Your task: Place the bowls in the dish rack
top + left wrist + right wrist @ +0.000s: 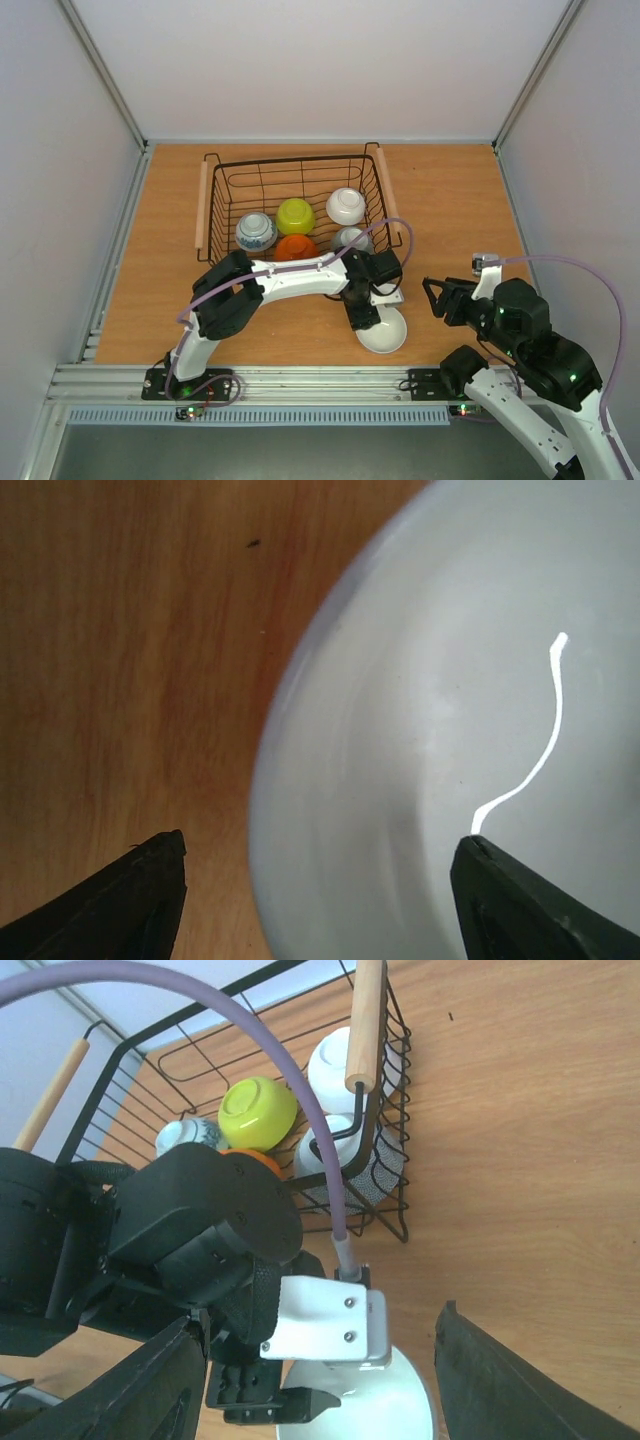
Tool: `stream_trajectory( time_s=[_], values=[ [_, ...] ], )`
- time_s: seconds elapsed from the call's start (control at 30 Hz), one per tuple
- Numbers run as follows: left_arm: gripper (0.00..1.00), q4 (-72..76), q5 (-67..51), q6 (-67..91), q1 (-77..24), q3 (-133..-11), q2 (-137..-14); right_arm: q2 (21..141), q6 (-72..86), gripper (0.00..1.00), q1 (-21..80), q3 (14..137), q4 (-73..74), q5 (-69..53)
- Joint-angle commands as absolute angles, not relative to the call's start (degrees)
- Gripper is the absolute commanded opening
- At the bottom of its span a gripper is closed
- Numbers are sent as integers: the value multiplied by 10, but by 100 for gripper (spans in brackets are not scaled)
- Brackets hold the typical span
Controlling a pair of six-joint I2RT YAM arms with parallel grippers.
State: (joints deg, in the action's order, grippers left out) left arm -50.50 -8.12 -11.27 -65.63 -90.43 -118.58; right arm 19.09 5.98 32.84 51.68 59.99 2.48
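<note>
The remaining white bowl [388,335] sits upright on the table [460,200], just off the near right corner of the dish rack [300,158]. The left gripper [315,845] straddles its rim with jaws apart, one finger outside and one inside, not yet clamped. The right gripper [437,297] waits nearby, open and empty.

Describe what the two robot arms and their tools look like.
The left arm and right arm have white links and bulky black joints, each trailing a looping purple cable. The left tool and right tool have black tapered fingers. Small green lights glow on the right arm.
</note>
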Motion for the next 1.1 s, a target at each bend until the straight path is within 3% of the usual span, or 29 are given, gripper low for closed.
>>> stream_trajectory(
  time_s=[0.0, 0.2, 0.27, 0.5, 0.67, 0.87, 1.07],
  values=[
    [62, -482, -59, -111, -661, -928, -1189, 181, 66, 63, 330, 508, 595, 9],
    [21, -485, -65, -112, -661, -927, -1188, 184, 76, 63, 330, 503, 611, 18],
    [2, -486, -78, -117, -661, -924, -1184, 184, 81, 63, 330, 498, 611, 14],
    [0, -459, -130, -147, -649, -891, -1106, 179, 106, 67, 330, 468, 595, -35],
    [0, -445, -209, -145, -587, -884, -1027, 168, 122, 68, 330, 442, 541, -108],
    [0, -437, -314, -133, -496, -871, -964, 170, 145, 71, 330, 387, 429, -205],
    [0, -428, -335, -132, -469, -849, -934, 170, 169, 78, 330, 352, 303, -251]
  ],
)
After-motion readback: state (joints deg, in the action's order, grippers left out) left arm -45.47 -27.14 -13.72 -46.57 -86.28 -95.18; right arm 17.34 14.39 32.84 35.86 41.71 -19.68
